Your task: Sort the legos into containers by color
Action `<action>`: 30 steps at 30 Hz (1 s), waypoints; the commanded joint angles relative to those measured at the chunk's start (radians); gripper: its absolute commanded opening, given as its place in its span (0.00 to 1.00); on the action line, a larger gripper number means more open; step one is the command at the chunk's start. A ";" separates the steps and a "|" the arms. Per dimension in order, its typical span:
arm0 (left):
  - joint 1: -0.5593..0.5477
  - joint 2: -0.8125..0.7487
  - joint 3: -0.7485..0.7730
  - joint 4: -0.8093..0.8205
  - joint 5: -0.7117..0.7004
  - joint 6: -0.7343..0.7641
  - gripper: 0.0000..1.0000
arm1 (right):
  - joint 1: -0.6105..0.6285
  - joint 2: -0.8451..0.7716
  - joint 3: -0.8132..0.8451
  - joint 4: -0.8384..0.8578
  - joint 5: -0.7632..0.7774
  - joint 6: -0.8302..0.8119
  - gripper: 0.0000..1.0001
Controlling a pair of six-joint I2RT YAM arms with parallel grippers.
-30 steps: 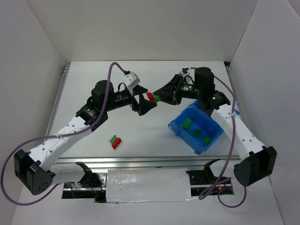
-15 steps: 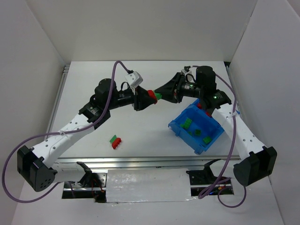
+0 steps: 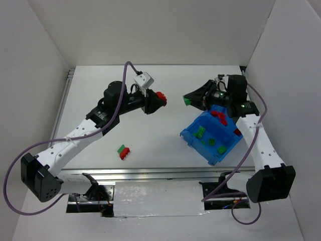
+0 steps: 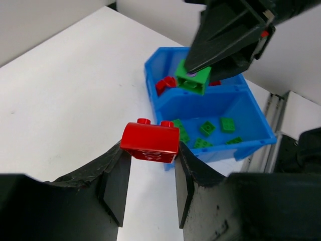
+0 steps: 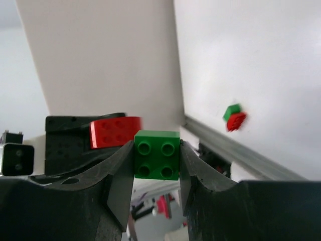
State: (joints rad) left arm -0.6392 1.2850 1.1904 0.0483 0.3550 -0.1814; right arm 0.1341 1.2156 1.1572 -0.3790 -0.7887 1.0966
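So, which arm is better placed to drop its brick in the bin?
Right. The right tool holds a green brick near the blue bin; the left tool, holding a red brick, is farther.

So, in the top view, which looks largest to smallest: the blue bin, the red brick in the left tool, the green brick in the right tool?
1. blue bin, by far.
2. held red brick.
3. held green brick, slightly smaller, but partly hidden, so unsure.
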 commanded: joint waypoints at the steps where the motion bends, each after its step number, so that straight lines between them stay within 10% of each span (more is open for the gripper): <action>1: 0.007 -0.030 0.037 0.055 -0.054 0.027 0.00 | -0.109 -0.071 -0.062 -0.089 -0.020 -0.110 0.00; 10: 0.007 0.115 0.236 -0.139 -0.120 0.008 0.00 | -0.163 -0.186 -0.093 -0.452 0.668 -0.412 0.00; 20: 0.009 0.318 0.455 -0.108 -0.122 -0.081 0.00 | -0.162 -0.222 -0.220 -0.457 0.695 -0.445 0.30; 24: 0.009 0.393 0.498 -0.094 -0.088 -0.116 0.00 | -0.160 -0.257 -0.251 -0.465 0.715 -0.445 0.67; 30: 0.001 0.586 0.656 -0.094 0.060 -0.217 0.00 | -0.160 -0.304 -0.202 -0.532 0.758 -0.443 0.83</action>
State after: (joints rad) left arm -0.6323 1.7847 1.7458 -0.1005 0.2962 -0.3237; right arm -0.0307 0.9630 0.9089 -0.8715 -0.0776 0.6601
